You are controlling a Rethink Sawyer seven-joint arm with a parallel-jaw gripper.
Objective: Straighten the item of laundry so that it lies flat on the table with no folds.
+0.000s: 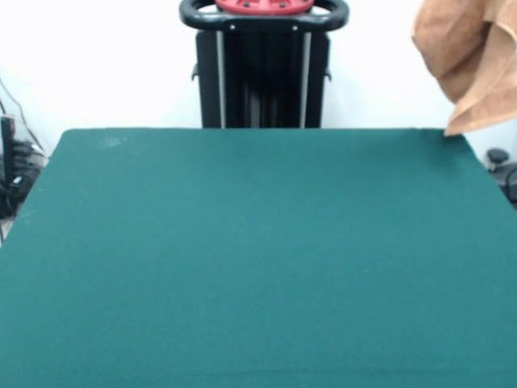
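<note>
The towel (472, 61) is seen bunched up in the air over the desk's (242, 259) far right corner, no tool is shown, so a crumpled landing off the edge could be expected.

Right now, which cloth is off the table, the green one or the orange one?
The orange terry towel: it hangs bunched in the air at the upper right, past the table's far corner. The green felt cloth lies flat as the tabletop.

The front view looks across the table (258, 267) toward the robot's pedestal (262, 69) at its far edge.
</note>
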